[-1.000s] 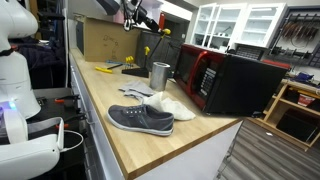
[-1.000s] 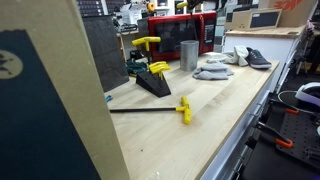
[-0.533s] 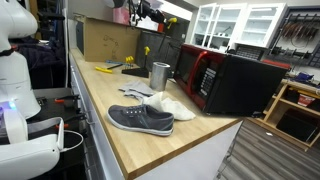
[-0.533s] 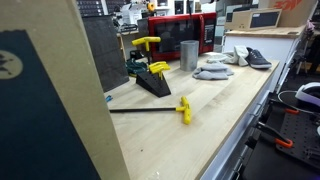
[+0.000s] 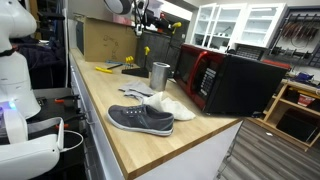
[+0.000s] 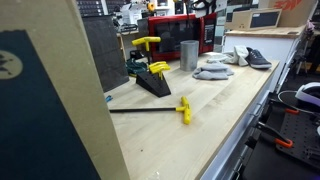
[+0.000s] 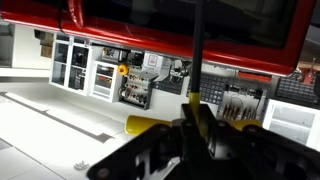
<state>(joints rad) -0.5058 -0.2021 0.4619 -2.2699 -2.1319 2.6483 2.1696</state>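
Since 1.0 s ago the gripper has climbed a little and drifted toward the microwave; shoe, cup and microwave unchanged.

Wrist view: the fingers look closed on the yellow handle of a key. Its thin black shaft runs straight up the frame. The key's handle can be picked out in exterior view 1.

Position: key held high in the air, above the counter's far end. It is well apart from the rack of similar keys near the microwave-side edge.

Judgement: the hold is on the handle only, so the long shaft can swing. Keep the clamp firm and the wrist steady, travel slowly, and keep the shaft tip clear of the microwave top.
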